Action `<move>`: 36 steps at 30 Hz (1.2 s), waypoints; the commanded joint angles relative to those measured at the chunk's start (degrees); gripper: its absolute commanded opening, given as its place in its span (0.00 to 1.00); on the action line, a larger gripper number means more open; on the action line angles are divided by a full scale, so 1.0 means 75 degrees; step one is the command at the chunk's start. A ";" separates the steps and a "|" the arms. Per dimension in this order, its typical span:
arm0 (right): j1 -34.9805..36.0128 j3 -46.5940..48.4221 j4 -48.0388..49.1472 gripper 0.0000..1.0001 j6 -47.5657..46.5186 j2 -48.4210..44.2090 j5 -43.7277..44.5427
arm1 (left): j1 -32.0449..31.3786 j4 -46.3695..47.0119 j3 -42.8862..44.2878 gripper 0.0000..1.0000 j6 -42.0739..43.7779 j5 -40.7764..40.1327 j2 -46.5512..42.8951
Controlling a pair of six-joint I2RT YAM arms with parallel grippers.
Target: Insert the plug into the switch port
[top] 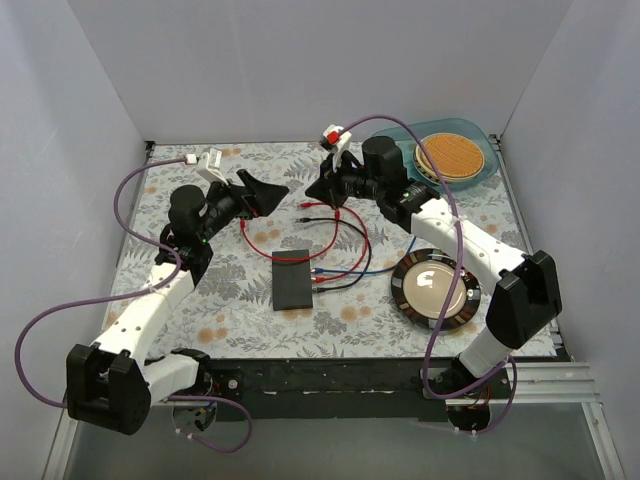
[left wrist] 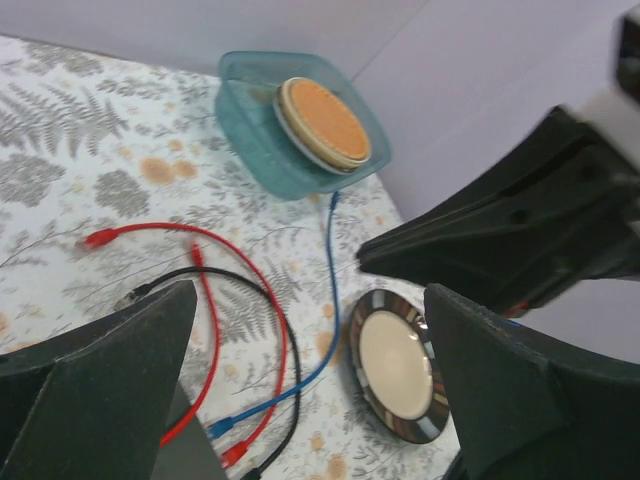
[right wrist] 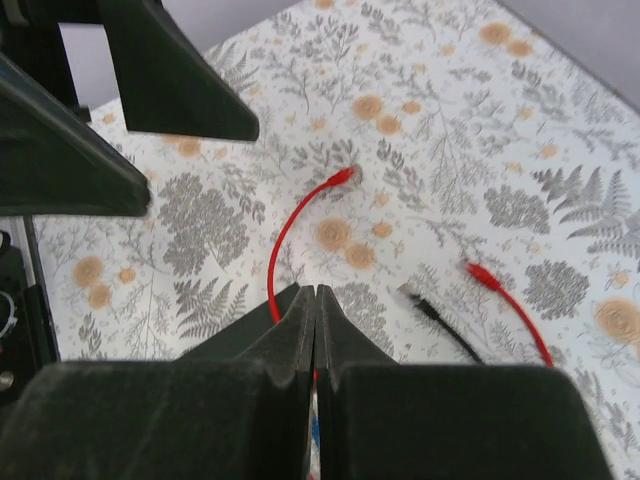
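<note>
The black switch box (top: 291, 281) lies flat mid-table; its ports line its right edge (top: 312, 272), where red, black and blue cables run in. Their loose ends lie behind it: a red plug (top: 303, 205), a black plug (top: 303, 218) and another red plug (top: 243, 229). My left gripper (top: 273, 194) hangs open and empty above the table's back left. My right gripper (top: 313, 189) is shut just right of it, above the loose plugs. In the right wrist view the shut fingers (right wrist: 300, 330) hover over the red cable (right wrist: 283, 240), holding nothing.
A striped round plate (top: 435, 290) sits right of the box. A teal container (top: 400, 135) with an orange disc stands at the back right. The purple arm cables loop over both sides. Walls close in the left, back and right.
</note>
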 commanded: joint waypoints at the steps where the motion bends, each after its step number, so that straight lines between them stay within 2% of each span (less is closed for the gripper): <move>1: -0.0033 -0.0473 0.0615 0.01 0.0084 -0.0358 -0.0519 | 0.0105 0.0932 0.0174 0.98 -0.0898 0.1295 0.0173; 5: -0.0033 -0.0288 -0.0002 0.01 -0.0091 -0.0009 -0.0624 | 0.0210 0.0688 0.0140 0.98 -0.1053 0.1077 0.0328; 8: 0.0071 -0.0192 -0.0368 0.25 -0.0173 0.0460 -0.0812 | 0.0478 -0.0447 0.0244 0.98 -0.0948 0.0084 0.0304; 9: 0.0118 -0.0274 -0.0311 0.41 -0.0405 0.0532 -0.0742 | 0.0585 -0.0728 0.0280 0.98 -0.0936 -0.0095 0.0304; 12: 0.0399 -0.0509 -0.0217 0.61 -0.0641 0.0848 -0.0555 | 0.1135 -0.1386 0.0105 0.98 -0.0994 -0.0355 0.0258; 13: 0.0493 -0.0509 -0.0240 0.63 -0.0770 0.0942 -0.0496 | 0.1299 -0.1527 -0.0093 0.98 -0.1064 -0.0343 0.0234; 15: 0.0762 -0.0404 -0.0322 0.67 -0.0864 0.1258 -0.0321 | 0.1814 -0.1575 -0.0340 0.98 -0.1262 -0.0238 0.0176; 23: 0.1863 0.0381 -0.0544 0.68 -0.1075 0.2709 0.0569 | 0.3630 -0.1552 -0.1324 0.98 -0.1779 0.0652 0.0363; 27: 0.2146 0.0873 -0.0545 0.69 -0.0959 0.3250 0.1681 | 0.3913 -0.1329 -0.1548 0.98 -0.1850 0.0934 0.0328; 34: 0.2357 0.1658 -0.0697 0.69 -0.0865 0.4082 0.2562 | 0.4007 -0.1153 -0.1653 0.98 -0.1850 0.1168 0.0398; 36: 0.2381 0.1869 -0.0779 0.66 -0.0853 0.4235 0.2820 | 0.4008 -0.1071 -0.1700 0.98 -0.1873 0.1215 0.0410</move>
